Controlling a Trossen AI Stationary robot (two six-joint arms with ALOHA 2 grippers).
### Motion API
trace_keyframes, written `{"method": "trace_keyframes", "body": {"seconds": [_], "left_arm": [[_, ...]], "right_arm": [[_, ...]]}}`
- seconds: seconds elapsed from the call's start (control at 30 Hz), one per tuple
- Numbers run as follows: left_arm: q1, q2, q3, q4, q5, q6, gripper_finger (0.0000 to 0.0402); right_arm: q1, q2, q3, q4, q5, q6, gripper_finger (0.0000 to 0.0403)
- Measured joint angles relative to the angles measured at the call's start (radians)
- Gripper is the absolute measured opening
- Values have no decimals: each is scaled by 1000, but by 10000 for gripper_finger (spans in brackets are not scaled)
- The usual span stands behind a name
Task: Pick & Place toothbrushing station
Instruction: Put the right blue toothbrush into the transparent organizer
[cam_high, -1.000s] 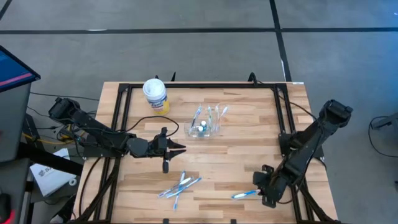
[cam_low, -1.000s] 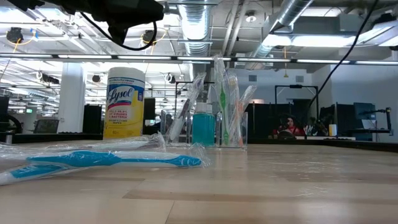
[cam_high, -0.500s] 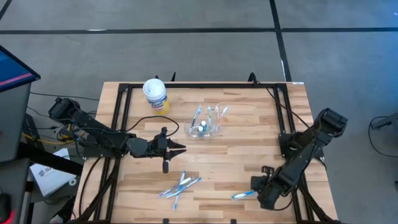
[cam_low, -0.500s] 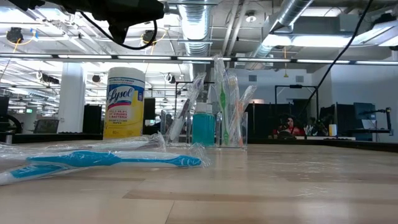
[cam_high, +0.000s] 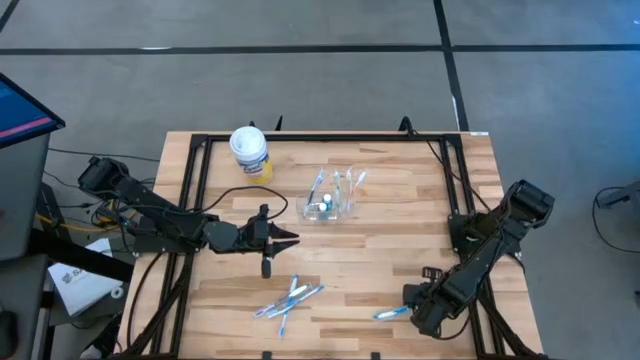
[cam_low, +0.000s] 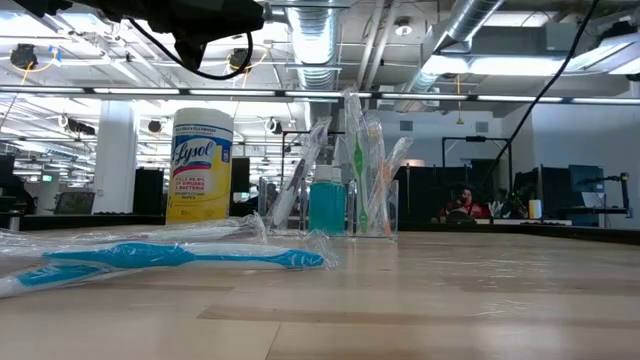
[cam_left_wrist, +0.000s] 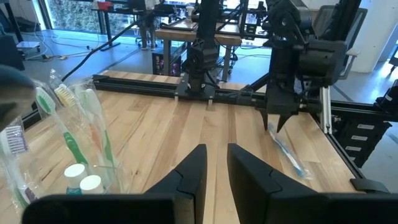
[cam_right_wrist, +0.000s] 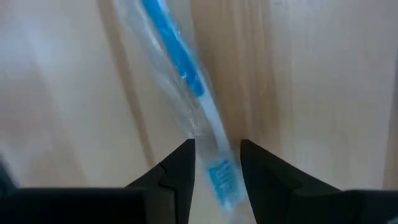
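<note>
A clear plastic cup stands mid-table with several toothbrushes and a teal tube upright in it. A wrapped blue toothbrush lies flat near the near right edge. My right gripper points down over its right end, open. Its fingers stand on either side of the toothbrush; I cannot tell whether they touch the wrapper. My left gripper hovers level, left of the cup, pointing toward the table's right. Its fingers are a narrow gap apart with nothing between them.
A white tub with a yellow label stands at the far left. Several wrapped toothbrushes lie in a loose pile near the front edge. A black frame rail runs along the table's sides. People sit in the room beyond.
My right gripper has sunk toward the blue toothbrush near the front right edge and tipped further toward pointing straight down. Its fingers keep the same gap. The toothbrush has stayed where it lay.
</note>
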Motion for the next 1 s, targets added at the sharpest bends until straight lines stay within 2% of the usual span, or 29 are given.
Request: {"method": "trace_keyframes", "body": {"seconds": [0.37,0.5,0.7,1.0], "left_arm": [[0,0,0,0,0,0,57],[0,0,0,0,0,0,57],[0,0,0,0,0,0,57],[0,0,0,0,7,-3,57]], "right_arm": [[-7,22,0,5,-19,-4,116],[-9,22,0,5,-15,-4,87],[-15,22,0,25,-16,-4,11],[-16,22,0,17,-3,12,6]]}}
